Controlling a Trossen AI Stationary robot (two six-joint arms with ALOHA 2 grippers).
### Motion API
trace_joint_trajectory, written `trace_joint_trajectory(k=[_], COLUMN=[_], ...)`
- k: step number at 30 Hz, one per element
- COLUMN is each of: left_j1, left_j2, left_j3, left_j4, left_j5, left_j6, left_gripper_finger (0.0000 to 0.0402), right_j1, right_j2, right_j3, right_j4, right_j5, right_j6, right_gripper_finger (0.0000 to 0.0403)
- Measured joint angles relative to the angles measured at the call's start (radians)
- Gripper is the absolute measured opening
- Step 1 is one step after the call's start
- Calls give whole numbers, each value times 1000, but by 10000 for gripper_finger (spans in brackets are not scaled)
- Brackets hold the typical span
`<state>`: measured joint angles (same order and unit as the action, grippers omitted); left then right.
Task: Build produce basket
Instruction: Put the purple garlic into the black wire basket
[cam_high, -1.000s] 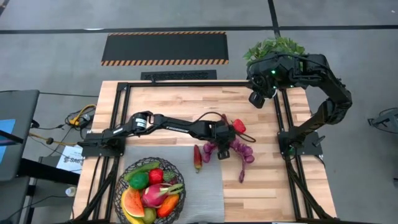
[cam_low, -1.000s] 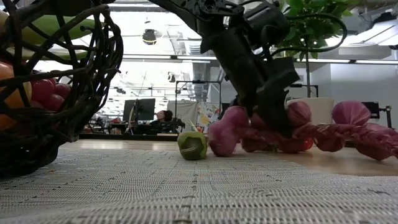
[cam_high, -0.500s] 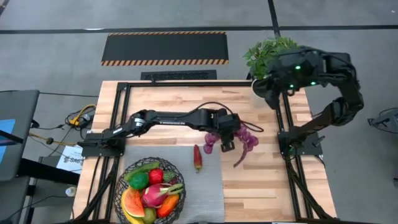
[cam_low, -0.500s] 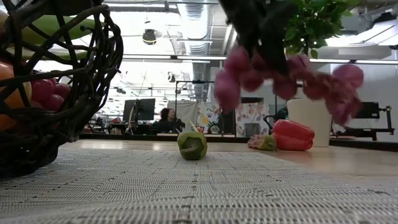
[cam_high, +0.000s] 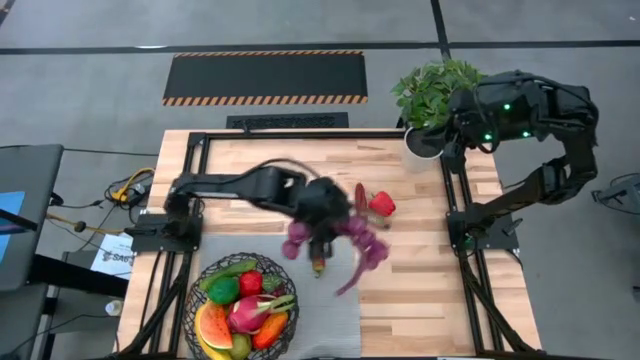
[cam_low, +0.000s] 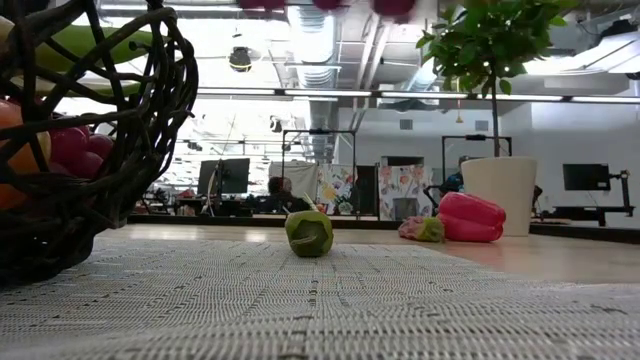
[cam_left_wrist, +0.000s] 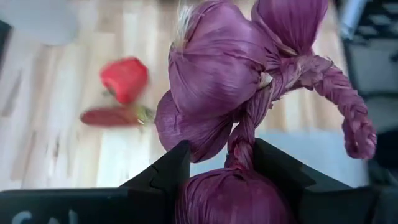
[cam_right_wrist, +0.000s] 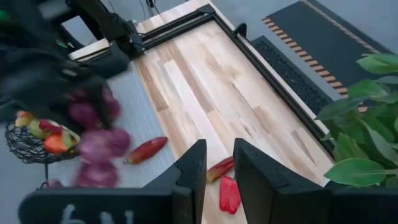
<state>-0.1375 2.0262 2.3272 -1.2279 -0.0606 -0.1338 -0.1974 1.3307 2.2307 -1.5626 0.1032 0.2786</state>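
Observation:
A braid of purple onion-like bulbs (cam_high: 365, 248) hangs in the air over the grey mat, held by my left gripper (cam_high: 322, 232), which is shut on it; in the left wrist view its bulbs (cam_left_wrist: 217, 68) fill the picture. The black wire basket (cam_high: 243, 308) stands on the mat at the near left, holding several toy fruits, and shows in the low view (cam_low: 110, 150) too. A red chilli (cam_high: 318, 266) lies on the mat below the gripper. A red pepper (cam_high: 381, 204) lies on the wood. My right gripper (cam_right_wrist: 219, 168) is open and waits high by the plant. My left gripper holds the braid by its plaited stalk (cam_left_wrist: 244, 140), pinched between the two fingers (cam_left_wrist: 166, 173). One bulb (cam_left_wrist: 230, 202) sits low between the fingers, the others beyond them. The braid is lifted clear of the table; its thin tail (cam_high: 350, 280) hangs free.
A leafy plant (cam_high: 435, 85) in a white pot (cam_low: 497, 190) stands at the far right corner. A second reddish piece (cam_high: 360, 192) lies beside the red pepper (cam_low: 470, 217). The chilli's green end (cam_low: 309, 233) faces the low camera. Bare wood lies to the right of the mat (cam_high: 335, 315).
My left gripper has lifted the purple braid off the wood, clear of the table, and carried it up and toward the table's left and near side, over the mat. The braid swings below it. My right gripper has drawn back toward the table's right edge.

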Motion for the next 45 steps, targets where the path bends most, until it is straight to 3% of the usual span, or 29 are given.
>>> trace_joint_trajectory(k=[10, 18, 25, 40, 45], left_j1=[-231, -408, -446, -429, -387], left_j2=[-108, -130, -209, -429, -499], left_j3=[0, -102, -248, -801, -938], left_j4=[-348, -345, -341, 24, 153], left_j5=[-1, 106, 62, 80, 152], left_j6=[-177, -204, -212, -188, -192], left_gripper_finger=[142, 142, 142, 142, 142], right_j1=[0, 0, 0, 0, 0], right_j2=[20, 26, 26, 26, 28], right_j3=[-1, -1, -1, -1, -1], right_j4=[-4, -8, -8, -8, -8], right_j5=[0, 1, 2, 2, 3], right_j6=[12, 4, 2, 2, 1], right_gripper_finger=[104, 104, 104, 104, 104])
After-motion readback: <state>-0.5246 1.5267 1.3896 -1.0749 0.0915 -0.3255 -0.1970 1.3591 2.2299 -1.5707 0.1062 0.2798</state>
